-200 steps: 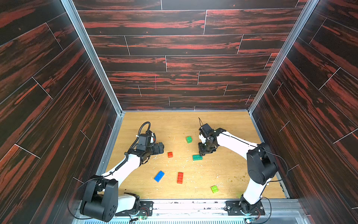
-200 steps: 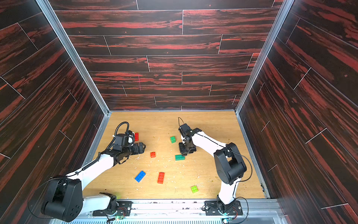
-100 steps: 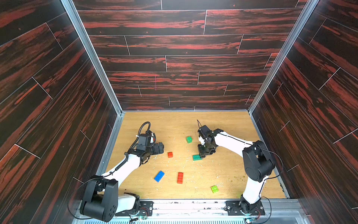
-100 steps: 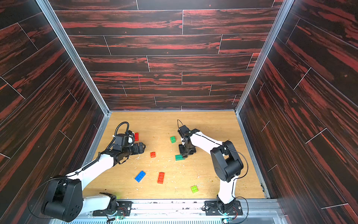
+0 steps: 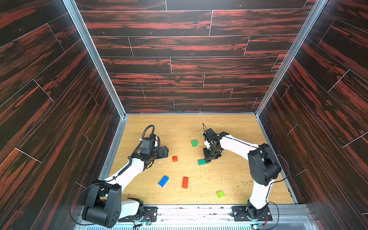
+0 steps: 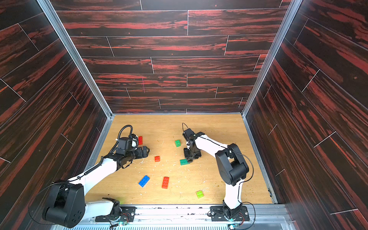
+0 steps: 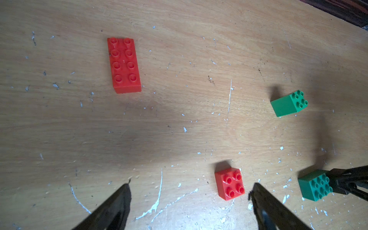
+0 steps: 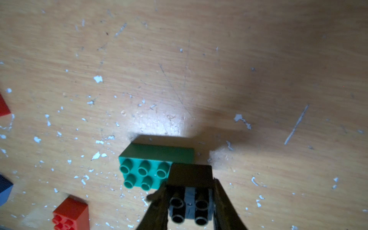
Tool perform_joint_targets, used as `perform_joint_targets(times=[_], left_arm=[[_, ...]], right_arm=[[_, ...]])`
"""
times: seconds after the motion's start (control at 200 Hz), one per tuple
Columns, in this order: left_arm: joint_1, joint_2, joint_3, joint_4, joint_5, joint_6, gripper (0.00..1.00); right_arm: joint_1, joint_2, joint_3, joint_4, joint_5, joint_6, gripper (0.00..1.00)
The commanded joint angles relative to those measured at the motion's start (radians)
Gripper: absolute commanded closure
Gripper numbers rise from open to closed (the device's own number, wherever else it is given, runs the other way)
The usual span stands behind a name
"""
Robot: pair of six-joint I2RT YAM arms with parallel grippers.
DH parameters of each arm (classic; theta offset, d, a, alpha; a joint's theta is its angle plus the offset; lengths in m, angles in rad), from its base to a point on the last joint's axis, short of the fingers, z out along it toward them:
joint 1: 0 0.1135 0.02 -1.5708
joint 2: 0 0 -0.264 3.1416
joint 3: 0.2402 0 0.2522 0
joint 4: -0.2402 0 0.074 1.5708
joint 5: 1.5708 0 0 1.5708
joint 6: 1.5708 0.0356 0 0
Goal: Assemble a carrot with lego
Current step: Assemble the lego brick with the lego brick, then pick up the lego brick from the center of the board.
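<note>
The right gripper (image 8: 190,191) is seen closed on a black brick (image 8: 190,175), which is clamped by two opposite sides with its studs turned toward the wrist camera. The black brick is set over one end of a teal brick (image 8: 147,169), and the teal brick's other studs are left uncovered. Whether the two are pressed fully together cannot be told. In both top views the right gripper (image 5: 209,159) is pointed down at the bench (image 5: 239,129), and the teal brick (image 5: 201,162) is seen lying flat under its tip, near the middle of the bench.

The left gripper (image 7: 190,189) is held open and empty, low over the bench, with its fingers spread wide. A small red brick (image 7: 230,183) is found just beside one fingertip and is not touched by it.

The remaining bricks are laid singly on the bench, none joined to another. A green brick (image 5: 194,143) is placed farther back, near the right arm's wrist. A long red brick (image 6: 140,140) is seen beside the left arm's wrist. A second long red brick (image 5: 185,182) and a blue brick (image 5: 163,181) are set near each other toward the front. A lime brick (image 5: 220,194) is placed closest to the front edge, on the right arm's side.
</note>
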Motion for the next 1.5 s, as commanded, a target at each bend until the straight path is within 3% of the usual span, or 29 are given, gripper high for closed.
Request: perform_joint_targets(times=[0.0, 0.235, 0.616, 0.912, 1.162, 1.493], left_arm=[[-0.003, -0.014, -0.008, 0.004, -0.002, -0.006, 0.05], [-0.003, -0.011, -0.007, 0.01, 0.002, -0.007, 0.05], [-0.003, -0.016, -0.004, 0.012, 0.004, -0.004, 0.05], [-0.004, -0.027, -0.002, 0.016, 0.01, -0.007, 0.05], [-0.006, -0.036, -0.007, 0.024, 0.022, -0.021, 0.05], [-0.021, -0.054, 0.005, -0.01, 0.024, -0.01, 0.05]], right_arm=[[0.008, 0.101, -0.041, -0.041, -0.013, -0.012, 0.89], [0.009, 0.091, -0.043, -0.064, -0.001, 0.008, 0.88], [0.009, -0.006, 0.006, -0.068, -0.006, 0.077, 0.59], [0.007, -0.087, -0.001, -0.076, 0.008, 0.138, 0.48], [0.023, -0.292, -0.199, -0.056, -0.03, 0.281, 0.41], [0.187, -0.454, -0.522, 0.015, -0.049, 0.42, 0.32]])
